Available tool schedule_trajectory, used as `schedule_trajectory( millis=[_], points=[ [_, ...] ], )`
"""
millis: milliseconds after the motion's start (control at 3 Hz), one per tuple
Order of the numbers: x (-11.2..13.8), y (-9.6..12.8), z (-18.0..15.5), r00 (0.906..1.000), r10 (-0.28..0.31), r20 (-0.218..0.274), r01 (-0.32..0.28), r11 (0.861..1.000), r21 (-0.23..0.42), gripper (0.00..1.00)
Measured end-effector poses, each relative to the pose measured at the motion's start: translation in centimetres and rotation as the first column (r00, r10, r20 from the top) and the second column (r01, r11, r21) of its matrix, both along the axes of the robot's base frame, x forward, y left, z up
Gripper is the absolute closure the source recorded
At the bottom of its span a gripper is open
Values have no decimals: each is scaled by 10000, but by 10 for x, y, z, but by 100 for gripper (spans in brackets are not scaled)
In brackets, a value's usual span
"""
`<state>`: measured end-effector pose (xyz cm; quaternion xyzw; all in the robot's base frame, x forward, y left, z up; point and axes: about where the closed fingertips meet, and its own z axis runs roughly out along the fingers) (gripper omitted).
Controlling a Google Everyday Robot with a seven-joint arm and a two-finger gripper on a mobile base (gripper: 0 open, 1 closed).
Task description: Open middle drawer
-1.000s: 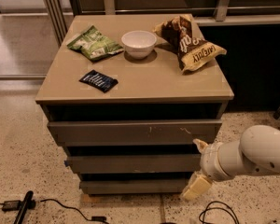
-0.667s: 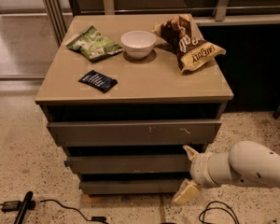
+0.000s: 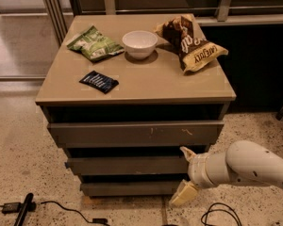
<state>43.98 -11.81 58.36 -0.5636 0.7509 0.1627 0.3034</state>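
Observation:
The middle drawer [image 3: 125, 165] is a plain grey-brown front between the scratched top drawer [image 3: 132, 133] and the narrow bottom drawer [image 3: 127, 188] of a low cabinet. It looks closed, flush with the others. My gripper [image 3: 185, 173] comes in from the right on a white arm [image 3: 247, 166]. It sits right in front of the right end of the middle drawer front. It is open, with one cream fingertip [image 3: 186, 152] at the drawer's top edge and the other [image 3: 183, 194] down by the bottom drawer. It holds nothing.
On the cabinet top [image 3: 146, 86] lie a green snack bag [image 3: 94, 44], a white bowl [image 3: 139, 44], a brown chip bag [image 3: 188, 41] and a dark packet [image 3: 99, 81]. Cables [image 3: 61, 208] lie on the speckled floor. A dark wall stands at the right.
My gripper and arm have moved left, from beside the cabinet's right edge to the right end of the middle drawer front. The drawers have not moved.

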Motion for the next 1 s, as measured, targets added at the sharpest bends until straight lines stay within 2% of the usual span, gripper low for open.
schedule_trajectory(
  millis=[333,1000],
  points=[
    [20,32,-27,9993,345,-119,-340,9987,382,0],
    [36,44,-70,9999,113,-53,-110,9989,464,0]
  ],
)
